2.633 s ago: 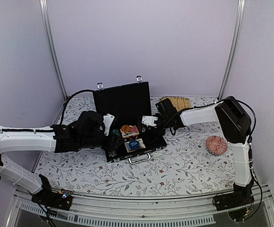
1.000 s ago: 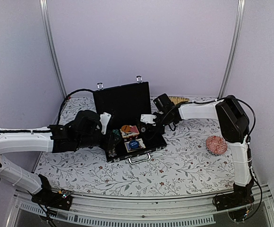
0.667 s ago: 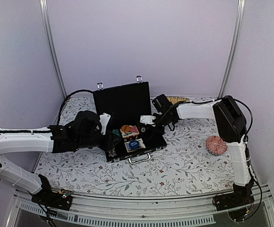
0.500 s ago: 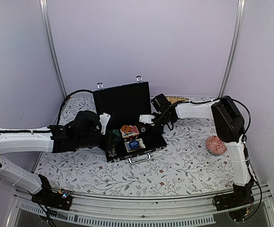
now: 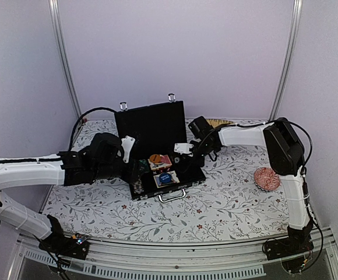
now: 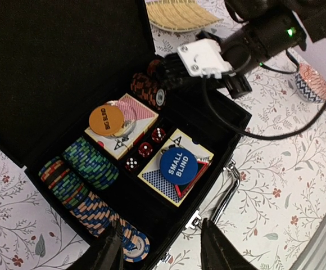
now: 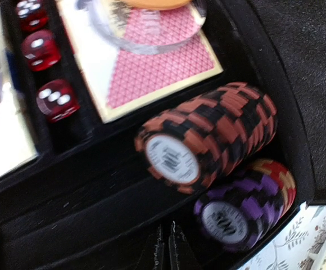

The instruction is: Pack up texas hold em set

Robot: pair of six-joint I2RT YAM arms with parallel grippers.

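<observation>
Briefcase (image 5: 151,122) open, lid upright; chip rows (image 6: 90,163) at both ends; orange disc (image 6: 107,120) and blue disc (image 6: 178,163) atop card decks (image 6: 140,109); dice (image 6: 145,149) between.

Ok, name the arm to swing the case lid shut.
Left, probably: left gripper hangs open above the near edge of the case; right gripper is shut, down inside by the chip rows.

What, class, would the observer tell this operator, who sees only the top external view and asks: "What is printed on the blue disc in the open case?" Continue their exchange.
Observer: The blue disc reads SMALL BLIND; it lies on a card deck.
Operator: How many dice are packed?
Observer: Three, red, in the slot between the two decks.
Operator: Is the right gripper open?
Observer: No, shut, its tips pointing into an empty groove beside the orange-and-black chip row.
</observation>
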